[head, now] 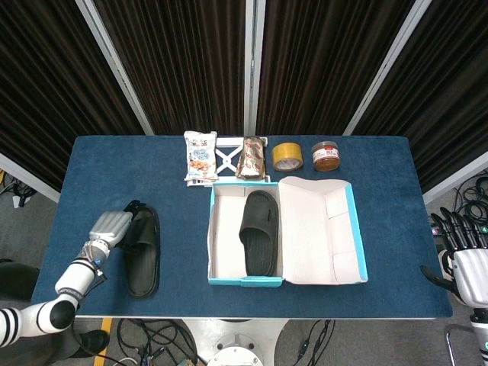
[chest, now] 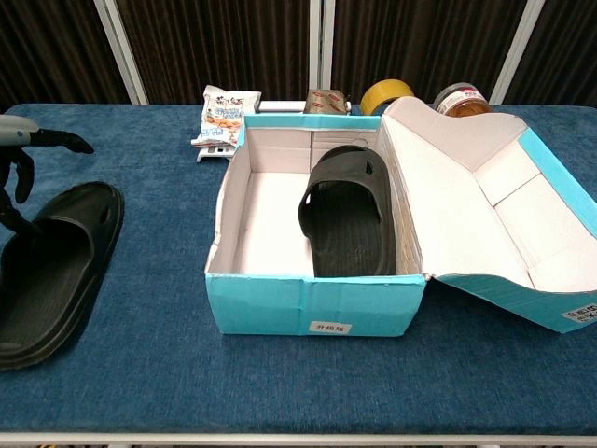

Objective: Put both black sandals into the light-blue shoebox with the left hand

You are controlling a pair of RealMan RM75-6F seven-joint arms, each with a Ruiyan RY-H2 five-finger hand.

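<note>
The light-blue shoebox (head: 229, 276) is sitting open, its lid lying flat on the side away from the left hand (head: 111, 226). One black sandal (head: 258, 242) is resting inside, against the box wall nearest the lid. The second sandal (head: 142, 250) is lying on the blue table (head: 175, 236) well apart from the box. The left hand is hovering at that sandal's outer edge, fingers spread; whether they are touching it, I cannot tell, and it is gripping nothing. The right hand (head: 463, 259) is waiting off the table, fingers apart and empty. A small white label (chest: 326, 329) is showing on the box front, its writing too small to read. A snack packet (chest: 223, 114), its print unreadable, is lying behind the box.
</note>
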